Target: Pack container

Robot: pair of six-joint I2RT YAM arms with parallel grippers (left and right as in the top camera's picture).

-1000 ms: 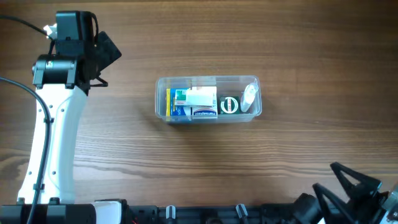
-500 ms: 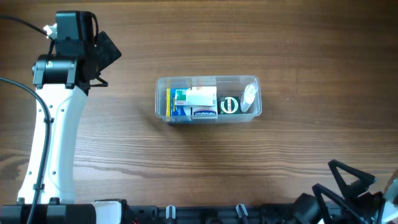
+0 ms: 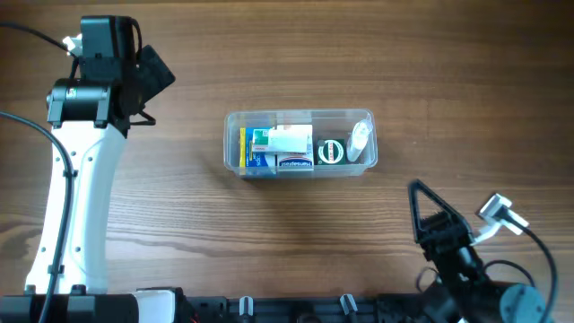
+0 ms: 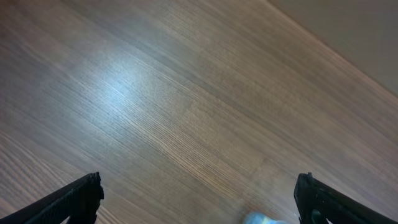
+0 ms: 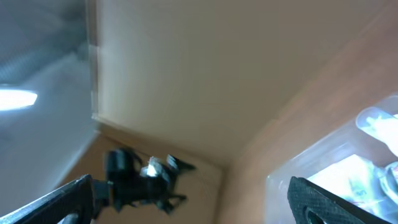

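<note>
The clear plastic container point(image 3: 230, 144) sits at the middle of the wooden table. Inside it are a white box point(image 3: 289, 138), a blue and yellow box point(image 3: 255, 154), a green round tin point(image 3: 332, 151) and a small clear bottle point(image 3: 359, 142). My left gripper point(image 3: 146, 88) hangs open at the far left, well away from the container; in the left wrist view this gripper point(image 4: 199, 202) has bare wood and, at the bottom edge, something blue and white between its fingers. My right gripper point(image 3: 427, 212) is open and empty, in front of the container's right end. In the right wrist view the container shows at the bottom right point(image 5: 292, 177), blurred.
The left arm's white link point(image 3: 72, 206) runs along the table's left side. The right wrist view shows the left arm point(image 5: 143, 177) far across the table. The table's front edge carries a black rail point(image 3: 296, 309).
The right arm has swung up from the bottom right corner toward the container. The left arm and the container have not moved.
</note>
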